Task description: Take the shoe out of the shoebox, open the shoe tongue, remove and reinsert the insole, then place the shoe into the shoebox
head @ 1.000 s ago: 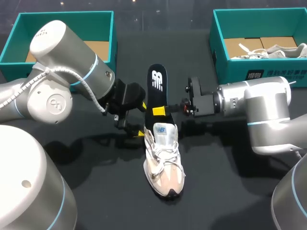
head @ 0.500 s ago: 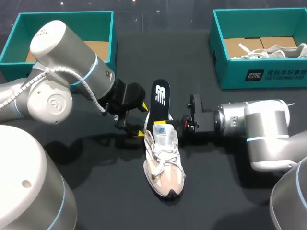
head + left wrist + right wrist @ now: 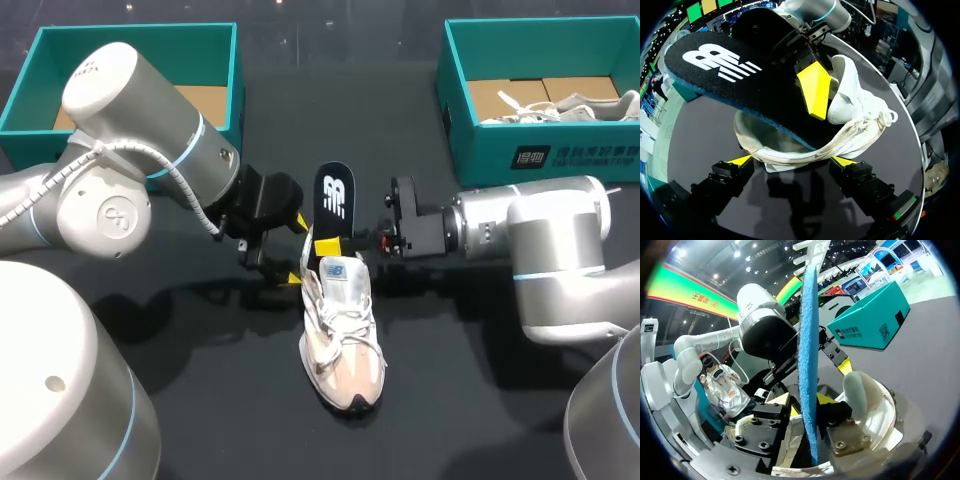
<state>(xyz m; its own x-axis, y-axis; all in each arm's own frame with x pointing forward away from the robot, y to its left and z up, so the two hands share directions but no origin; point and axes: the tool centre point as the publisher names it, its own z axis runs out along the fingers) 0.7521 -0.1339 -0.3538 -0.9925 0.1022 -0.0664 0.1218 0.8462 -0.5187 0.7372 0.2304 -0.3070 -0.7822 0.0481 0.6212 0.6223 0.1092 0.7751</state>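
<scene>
A white and beige shoe [image 3: 342,340] lies on the black table, toe toward the front. A black insole [image 3: 333,205] with a blue underside stands slanted out of its opening, lower end inside the shoe [image 3: 850,115]. My right gripper [image 3: 335,245] reaches in from the right and straddles the insole [image 3: 809,365]. One yellow fingertip [image 3: 815,89] lies on the insole's top face, and a narrow gap shows beside the other finger, so the right gripper [image 3: 802,400] is open. My left gripper [image 3: 297,250] is open at the heel, and in its own view the left gripper [image 3: 791,161] has a tip on each side.
A teal shoebox [image 3: 232,80] stands at the back left, behind my left arm. A second teal shoebox [image 3: 540,155] at the back right holds another white shoe [image 3: 575,105]. The table in front of the shoe is bare black cloth.
The insole has slid lower into the shoe. My right gripper came down with it, then rose slightly, and its fingers have loosened. The left arm has not moved.
</scene>
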